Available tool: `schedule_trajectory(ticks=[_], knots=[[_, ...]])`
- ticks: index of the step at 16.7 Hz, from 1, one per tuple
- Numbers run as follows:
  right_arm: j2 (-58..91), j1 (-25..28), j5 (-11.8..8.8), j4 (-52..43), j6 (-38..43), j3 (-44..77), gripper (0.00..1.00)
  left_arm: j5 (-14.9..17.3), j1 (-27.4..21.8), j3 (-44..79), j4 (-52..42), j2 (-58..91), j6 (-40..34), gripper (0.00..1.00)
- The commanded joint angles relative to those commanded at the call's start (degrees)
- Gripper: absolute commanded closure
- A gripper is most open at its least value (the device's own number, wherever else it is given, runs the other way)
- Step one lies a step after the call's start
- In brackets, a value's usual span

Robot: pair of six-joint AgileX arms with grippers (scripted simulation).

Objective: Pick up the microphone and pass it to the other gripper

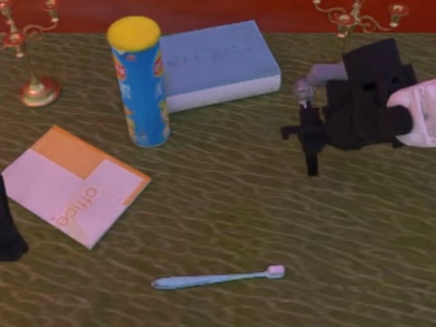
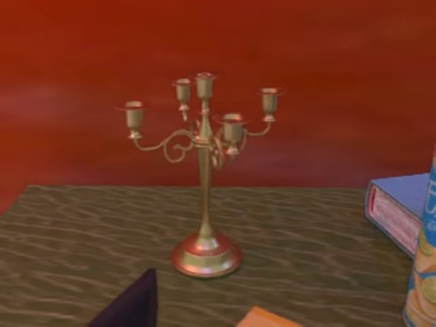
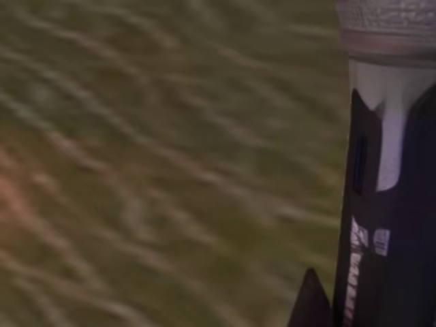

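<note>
While gripped, microphone (image 1: 308, 129) off tabletop

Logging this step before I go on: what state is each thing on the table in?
Microphone: at the right gripper, off the table or not I cannot tell.
Left gripper: parked at the left edge.
Toothbrush: lying flat.
Can: upright.
Blue book: flat, closed.
Office book: flat, closed.
Candelabra: upright.

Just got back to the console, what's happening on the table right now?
The right gripper, at the top view's upper right, is at the microphone; the right wrist view shows the mic's mesh head and black handle very close, but I cannot tell whether the grip is closed. The left gripper sits parked at the table's left edge. No handover yet. The toothbrush lies untouched near the front.
</note>
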Motion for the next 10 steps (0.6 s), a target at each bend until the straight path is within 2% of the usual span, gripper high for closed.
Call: schedule_trajectory(ticks=[6,10], knots=[[-6.73,-0.29,-9.2,30.79,-6.81,-9.07,1.0,0.0,0.0,0.0,0.0,0.0,0.0,0.0],[-12.06,-0.6,-14.03,46.42,-10.72,-13.63,1.0,0.0,0.0,0.0,0.0,0.0,0.0,0.0]])
